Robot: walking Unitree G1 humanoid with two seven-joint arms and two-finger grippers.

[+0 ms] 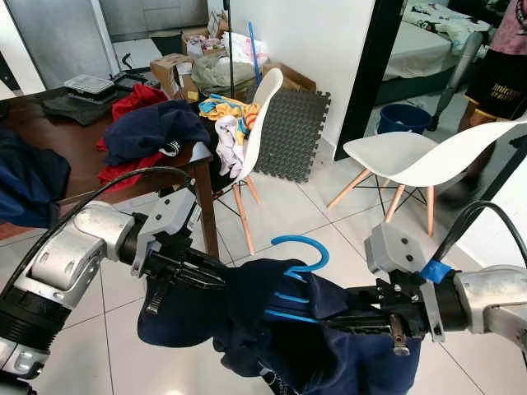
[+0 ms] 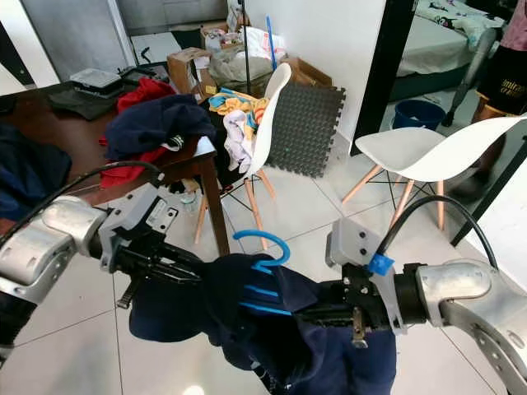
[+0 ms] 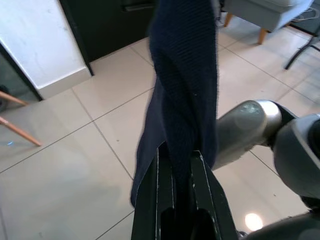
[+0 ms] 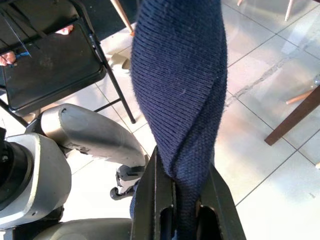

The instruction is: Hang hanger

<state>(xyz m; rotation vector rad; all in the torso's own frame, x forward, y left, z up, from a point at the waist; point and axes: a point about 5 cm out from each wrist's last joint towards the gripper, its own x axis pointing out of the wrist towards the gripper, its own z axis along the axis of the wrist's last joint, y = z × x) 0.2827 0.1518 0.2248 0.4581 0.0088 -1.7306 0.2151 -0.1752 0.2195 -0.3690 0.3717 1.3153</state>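
The left claw (image 1: 216, 278) and the right claw (image 1: 325, 322) each pinch a fold of the navy sweater (image 1: 272, 329), holding it spread between them in the air above the floor, probably so that the garment stays on the blue hanger (image 1: 298, 271). The hanger's hook rises free from the cloth between the two claws (its lower bars lie against the fabric), so it can be hooked somewhere. Behind, a dark wooden counter (image 1: 78, 148) carries heaps of clothes (image 1: 152, 127); white chairs (image 1: 412, 156) stand on the pale tiled floor (image 1: 288, 206), and a person (image 1: 504, 66) stands near the doorway.
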